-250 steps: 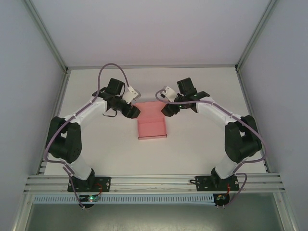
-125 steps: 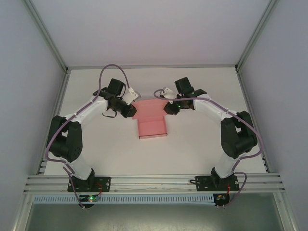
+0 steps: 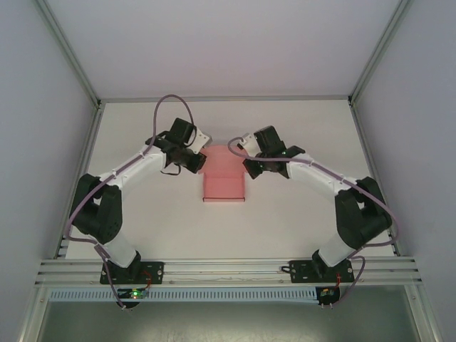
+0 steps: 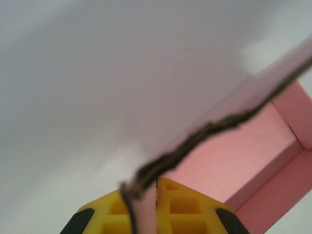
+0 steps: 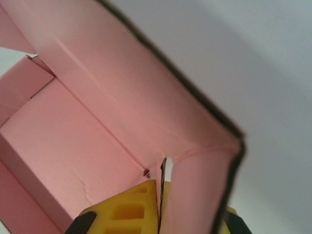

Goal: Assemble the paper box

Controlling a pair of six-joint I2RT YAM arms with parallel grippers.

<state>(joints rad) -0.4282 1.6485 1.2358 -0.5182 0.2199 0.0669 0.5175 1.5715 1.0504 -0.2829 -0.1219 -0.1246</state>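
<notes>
The pink paper box (image 3: 224, 182) lies mid-table, half folded, its walls raised and its inside open upward. My left gripper (image 3: 199, 164) is at the box's far left corner, shut on a pink wall flap (image 4: 219, 114) whose dark cut edge runs up from between the yellow pads (image 4: 183, 204). My right gripper (image 3: 250, 166) is at the far right corner, shut on the box's right side wall (image 5: 200, 195). The box floor and far wall (image 5: 87, 131) show beside its yellow pads (image 5: 131, 209).
The white table (image 3: 299, 128) stretches around the box, bounded by metal frame rails (image 3: 221, 271) at the near edge and grey enclosure walls on both sides. Both arm bases sit at the near rail.
Both grippers have stayed nearly in place, closing on the box's far corners. The box shifted a little and its side walls now stand more upright.
</notes>
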